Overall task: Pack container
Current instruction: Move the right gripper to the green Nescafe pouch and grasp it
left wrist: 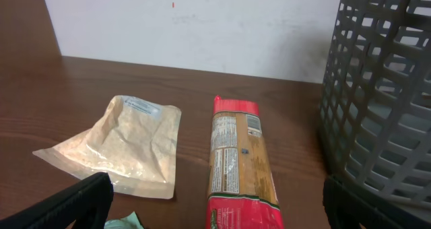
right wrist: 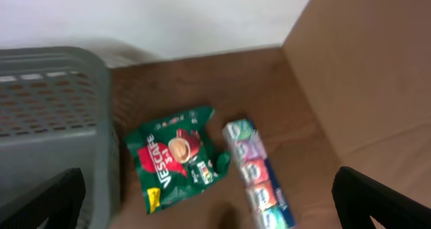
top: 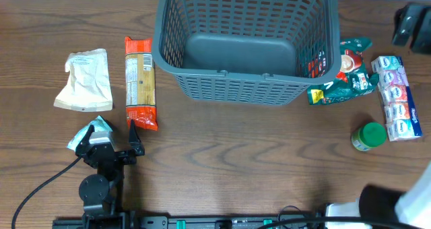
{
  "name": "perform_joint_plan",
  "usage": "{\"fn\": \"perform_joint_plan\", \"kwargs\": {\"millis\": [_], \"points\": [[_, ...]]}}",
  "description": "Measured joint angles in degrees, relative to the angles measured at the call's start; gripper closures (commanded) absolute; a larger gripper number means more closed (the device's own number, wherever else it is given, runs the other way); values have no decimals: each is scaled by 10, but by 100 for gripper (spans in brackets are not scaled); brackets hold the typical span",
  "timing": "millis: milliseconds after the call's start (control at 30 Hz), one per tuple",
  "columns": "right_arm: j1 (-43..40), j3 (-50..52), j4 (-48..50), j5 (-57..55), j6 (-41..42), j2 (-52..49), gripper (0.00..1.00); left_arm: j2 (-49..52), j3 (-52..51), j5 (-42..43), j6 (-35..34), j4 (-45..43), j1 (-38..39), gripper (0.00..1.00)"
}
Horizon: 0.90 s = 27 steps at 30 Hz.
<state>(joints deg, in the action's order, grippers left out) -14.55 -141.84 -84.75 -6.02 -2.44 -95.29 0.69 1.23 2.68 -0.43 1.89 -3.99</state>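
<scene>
Left hand (top: 111, 140) sits closest under the overhead camera, near the front edge of the table (top: 236, 161) at lower left. Its fingers are spread wide, and one overlaps a small pale-green packet (top: 95, 128); whether it touches I cannot tell. Beyond it a red pasta packet (top: 140, 81) lies lengthwise front to back, with a pale pouch (top: 84, 79) apart on its left. The basket (top: 236, 89) stands upright at the far middle, reaching the table's far edge, its solid bottom showing. A broad bare stretch of wood runs from the basket to the front edge. Against the basket's right corner lies a green coffee bag (top: 347, 71), then a strip of small cartons (top: 397, 97) and a green-lidded jar (top: 368, 136) near the right edge.

From the left wrist, both fingers show in the lower corners, far apart, gripping nothing. The pasta packet lies between them, and the basket's wall rises close on the right.

From the right wrist, the right hand (right wrist: 209, 195) is likewise wide open and holds nothing, above the coffee bag and cartons. The table's right edge meets a brown panel (right wrist: 363, 74).
</scene>
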Motion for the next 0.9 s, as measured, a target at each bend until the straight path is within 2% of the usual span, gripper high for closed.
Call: {"fn": "perform_joint_plan", "kwargs": {"millis": [233,367,567,767,900], "points": [[-77,-6,-12,81,-9,-110,1,0,0,0,0,0,0,1],[-81,-6,-10,96,-42,-156,1,0,0,0,0,0,0,1],[-81,-6,10,106,-76,-167,1,0,0,0,0,0,0,1],[-81,-7,15,132,-156,-184,1,0,0,0,0,0,0,1],[-81,-9,11,141,-167,-230,1,0,0,0,0,0,0,1]]}}
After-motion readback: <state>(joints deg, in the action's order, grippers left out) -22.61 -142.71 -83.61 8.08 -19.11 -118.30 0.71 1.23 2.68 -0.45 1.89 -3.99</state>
